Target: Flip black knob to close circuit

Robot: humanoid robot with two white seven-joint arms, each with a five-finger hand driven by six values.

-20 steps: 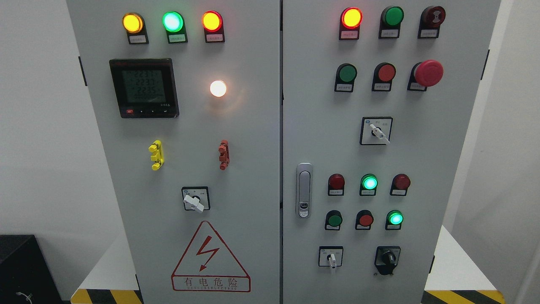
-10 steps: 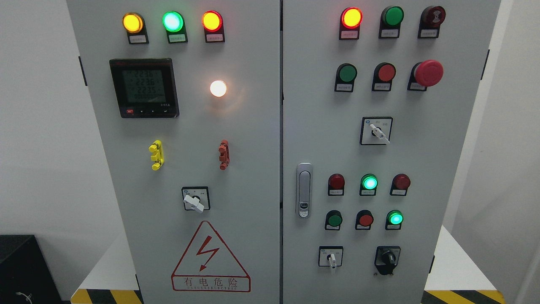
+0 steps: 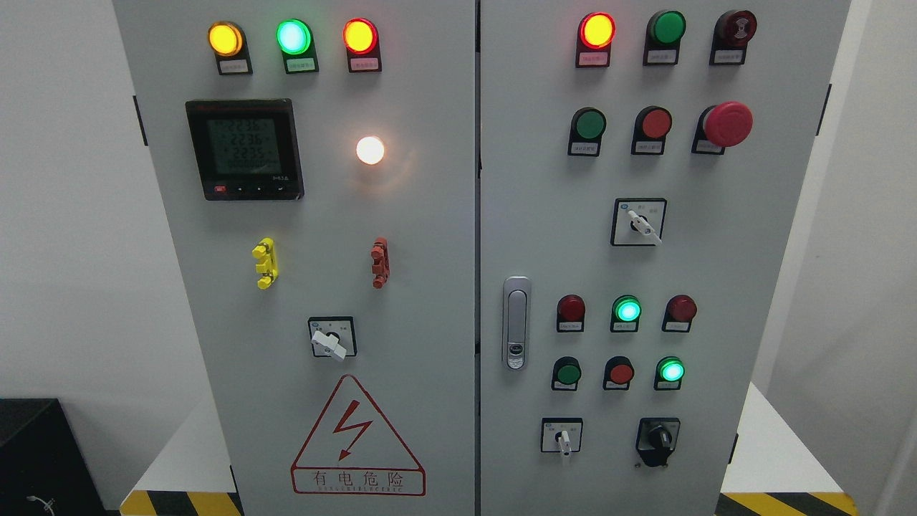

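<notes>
- At lower right of the right-hand cabinet door (image 3: pixel 544 179), the black knob (image 3: pixel 658 438) is seen, untouched, pointer apparently up-right.
- Just left of it, a white-handled selector switch (image 3: pixel 563 437); above, a lit green lamp (image 3: pixel 671 371).
- No robot hand is in view; finger state cannot be told.
- Step judged: approach not begun. A reach to the knob is called for, then a pinch and twist.

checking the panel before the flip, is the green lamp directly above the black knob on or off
On. The green lamp directly above the black knob glows bright, unlike the dull green button in the same row.
</notes>
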